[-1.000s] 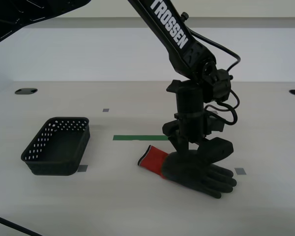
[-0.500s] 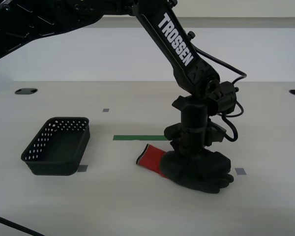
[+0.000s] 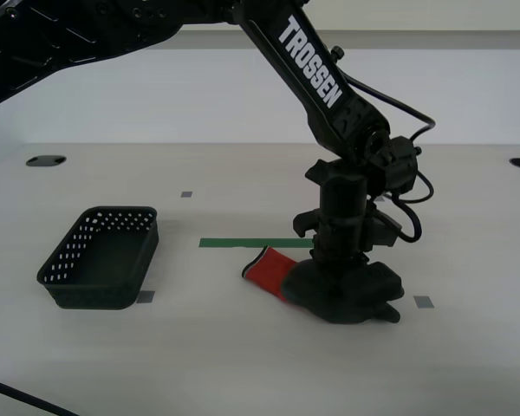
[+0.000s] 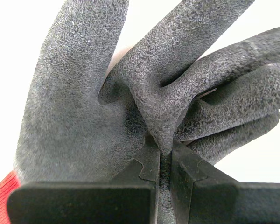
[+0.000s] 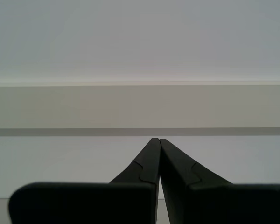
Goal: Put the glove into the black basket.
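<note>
- Pinching a fold of the dark grey rubber-coated work glove with the red knit cuff (image 3: 329, 286) with my second gripper (image 4: 164, 156), jaws squeezed narrow on the palm material right by the base of the glove's digits.
- Bunching up compared with a second ago: glove lying flat and spread then, now gathered into a lump under the jaws, digits mostly tucked out of sight in the exterior view, red cuff tipping up a bit.
- Reading that as the grasp being made, lift and carry not yet done; glove apparently touching the pale tabletop (image 3: 243, 364), hard to say for sure.
- Sitting well apart toward the exterior view's left: small rectangular black plastic basket with round-holed flared sides (image 3: 100, 260), nothing visible inside.
- Pointing my first gripper (image 5: 157, 140) at a blank wall, jaws pressed together on nothing.
- Reading "TROSSEN" in white letters on the black arm link (image 3: 312, 61); no other writing, just a green tape strip (image 3: 234, 243) and small grey square markers.
</note>
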`<state>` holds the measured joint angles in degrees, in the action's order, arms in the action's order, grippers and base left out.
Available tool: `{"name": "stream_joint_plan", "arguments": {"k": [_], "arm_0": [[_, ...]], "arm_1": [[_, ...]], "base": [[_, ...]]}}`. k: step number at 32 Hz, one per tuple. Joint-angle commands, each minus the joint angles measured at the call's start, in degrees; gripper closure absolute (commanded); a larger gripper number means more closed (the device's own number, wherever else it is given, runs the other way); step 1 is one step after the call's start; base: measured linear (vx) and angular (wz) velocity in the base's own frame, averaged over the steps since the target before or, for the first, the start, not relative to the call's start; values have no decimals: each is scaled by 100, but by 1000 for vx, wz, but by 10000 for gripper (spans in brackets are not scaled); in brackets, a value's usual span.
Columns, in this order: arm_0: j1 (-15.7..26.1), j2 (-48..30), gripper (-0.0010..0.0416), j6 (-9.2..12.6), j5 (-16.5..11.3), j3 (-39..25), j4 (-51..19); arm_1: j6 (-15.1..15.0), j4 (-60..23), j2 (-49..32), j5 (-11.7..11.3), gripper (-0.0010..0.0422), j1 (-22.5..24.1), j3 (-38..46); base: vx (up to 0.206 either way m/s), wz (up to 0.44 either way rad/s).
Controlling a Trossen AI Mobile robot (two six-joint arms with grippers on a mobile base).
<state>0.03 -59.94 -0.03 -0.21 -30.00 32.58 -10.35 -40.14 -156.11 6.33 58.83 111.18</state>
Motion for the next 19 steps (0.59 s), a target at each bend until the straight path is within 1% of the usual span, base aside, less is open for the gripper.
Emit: {"name": "stream_joint_plan", "arguments": {"k": [1,4,5,6,7,13,19], "arm_0": [[-2,0,405,0,2,-4,15],[-4,0,405,0,2,-4,15],[-4,0,405,0,2,-4,17],[-4,0,405,0,2,-4,13],[-2,0,405,0,2,-4,-2],[-2,0,405,0,2,-4,-28],[-2,0,405,0,2,-4,-48]], "arm_1": [[-90,-240,24,-11,413,-26,225],[-138,-564,46,-13,413,-74,555],[-238,-831,46,-39,413,-107,782],[-256,-901,46,-61,413,-111,831],[-396,-1176,48,-271,413,-153,1005],[-584,-1565,363,-291,413,-382,1064],[-570,-1873,1025,-293,413,-789,1054]], "base": [[0,0],[0,0],[0,0],[0,0],[0,0],[0,0],[0,0]]}}
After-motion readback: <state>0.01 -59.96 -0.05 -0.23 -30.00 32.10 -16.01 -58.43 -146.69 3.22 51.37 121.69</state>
